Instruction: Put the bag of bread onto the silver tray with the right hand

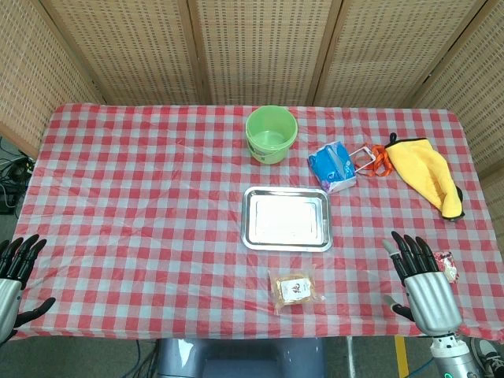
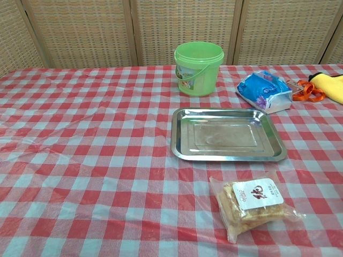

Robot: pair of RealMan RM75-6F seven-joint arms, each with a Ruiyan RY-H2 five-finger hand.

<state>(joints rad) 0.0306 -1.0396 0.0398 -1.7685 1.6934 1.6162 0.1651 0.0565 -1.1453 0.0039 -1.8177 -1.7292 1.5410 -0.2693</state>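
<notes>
The bag of bread (image 1: pixel 295 289) (image 2: pixel 252 207) is a clear packet with a white label, lying on the checked cloth just in front of the silver tray (image 1: pixel 286 219) (image 2: pixel 226 135), which has nothing on it. My right hand (image 1: pixel 421 279) hovers at the front right edge, to the right of the bag and apart from it, fingers spread and holding nothing. At the front left corner my left hand (image 1: pixel 17 272) is also open and empty. Neither hand shows in the chest view.
A green bucket (image 1: pixel 271 134) (image 2: pixel 198 68) stands behind the tray. A blue tissue pack (image 1: pixel 332 166) (image 2: pixel 265 91), an orange lanyard (image 1: pixel 372 159) (image 2: pixel 304 90) and a yellow cloth (image 1: pixel 425 173) lie at the back right. A small wrapped item (image 1: pixel 447 265) lies by my right hand.
</notes>
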